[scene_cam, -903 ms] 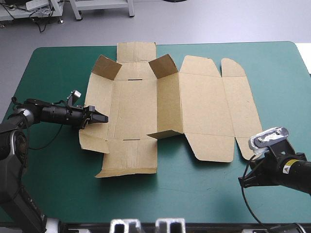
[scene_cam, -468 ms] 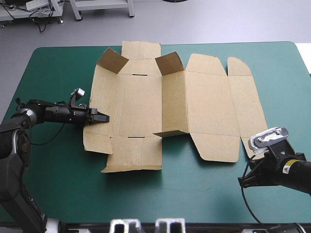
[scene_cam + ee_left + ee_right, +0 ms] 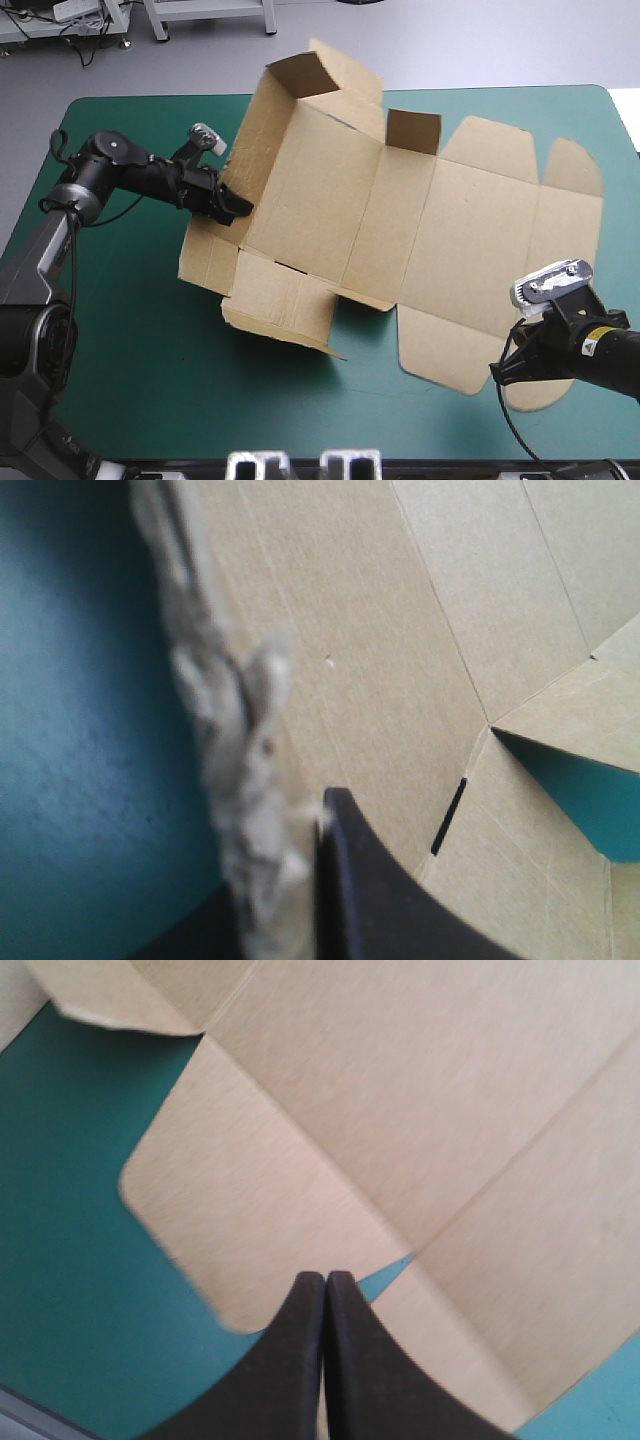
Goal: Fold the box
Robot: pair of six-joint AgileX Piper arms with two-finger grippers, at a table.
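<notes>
Cardboard covered most of the desk (image 3: 110,340): the box (image 3: 400,220), a cut brown sheet with hardly a wall raised, lay slantwise on the teal-green cover, its far left corner reaching past the desk's far edge. The left fingers (image 3: 232,205) were clenched on the sheet's left border, about midway along it, and the board there looked lifted off the cover while the right half lay flat. From the left wrist the grip was plain: the fuzzy cut edge of the board ran down between the two black fingers, one on the inner face of the box, the other behind it, with a narrow slot (image 3: 449,816) in the board just beyond the inner one. A small square flap (image 3: 413,131) stood upright near the far edge. The right fingers (image 3: 300,1360) were pressed together in a point and held nothing; they hung near the desk's near right corner, over the seam where a rounded flap (image 3: 240,1230) met the next panel, a sliver of teal-green showing just ahead of their tips. Whether they touched the board could not be told.
</notes>
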